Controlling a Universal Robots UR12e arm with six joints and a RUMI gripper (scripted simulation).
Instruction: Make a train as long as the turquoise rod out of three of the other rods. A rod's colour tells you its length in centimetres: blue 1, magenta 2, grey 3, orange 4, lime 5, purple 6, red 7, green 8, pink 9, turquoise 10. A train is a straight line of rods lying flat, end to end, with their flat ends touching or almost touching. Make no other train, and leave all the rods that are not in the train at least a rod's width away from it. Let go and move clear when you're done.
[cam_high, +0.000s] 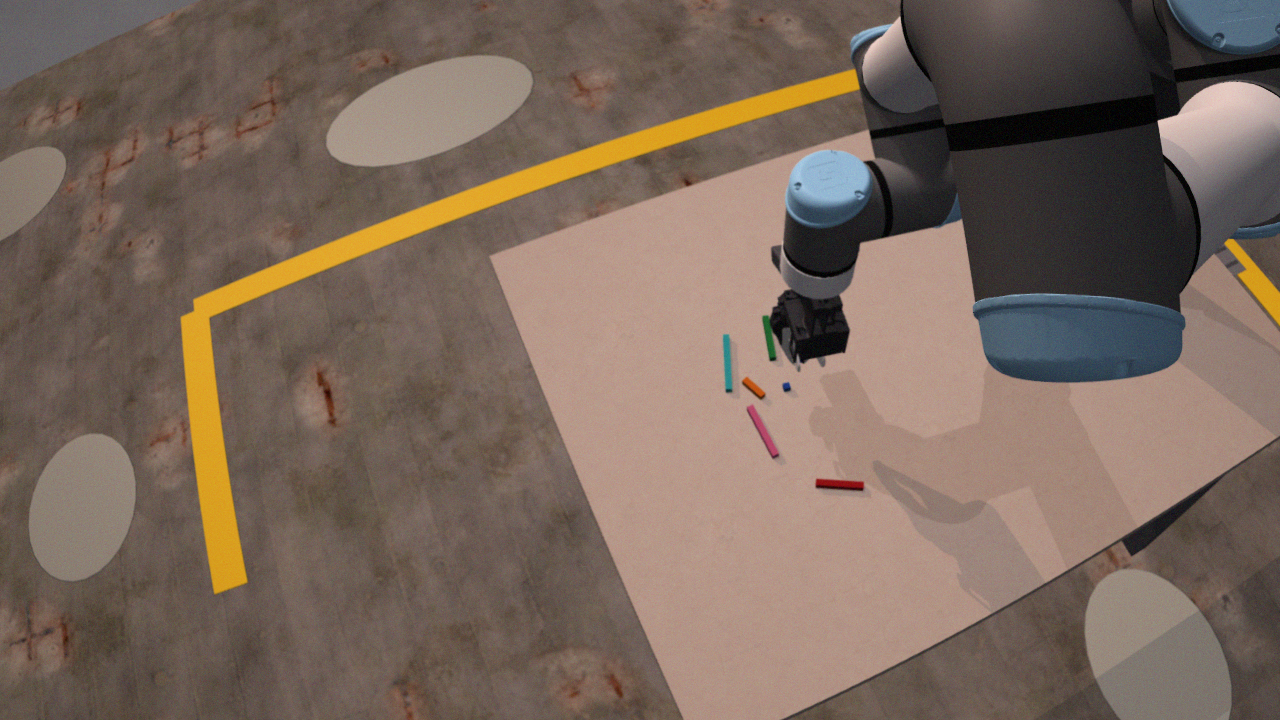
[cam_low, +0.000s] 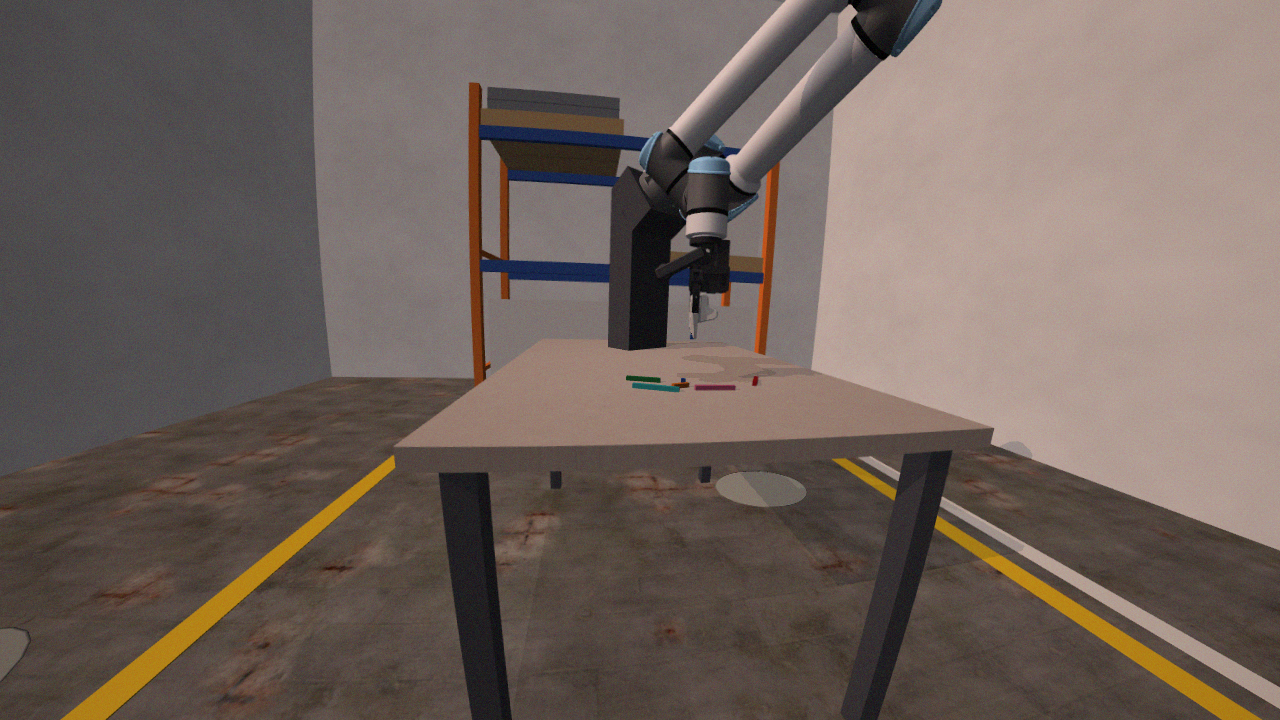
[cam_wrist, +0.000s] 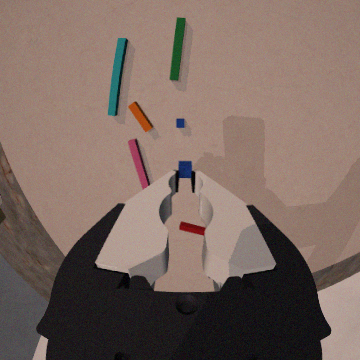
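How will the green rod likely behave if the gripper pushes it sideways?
The green rod looks straight and rigid, so it probably won't bend. Its flat faces suggest sliding rather than rolling. Being long and thin, it would likely swivel if pushed near one end.

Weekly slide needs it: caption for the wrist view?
Jaws closed on one blue cube, with the second blue cube and five longer rods lying below.

In the wrist view, the end effector partly hides the pink rod (cam_wrist: 138, 163).

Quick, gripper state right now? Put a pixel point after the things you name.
Gripper (cam_high: 810, 362) (cam_low: 692, 336) (cam_wrist: 185, 172): closed on a blue rod (cam_wrist: 185, 169), held above the table (cam_high: 608, 358) (cam_low: 572, 420) (cam_wrist: 300, 75).
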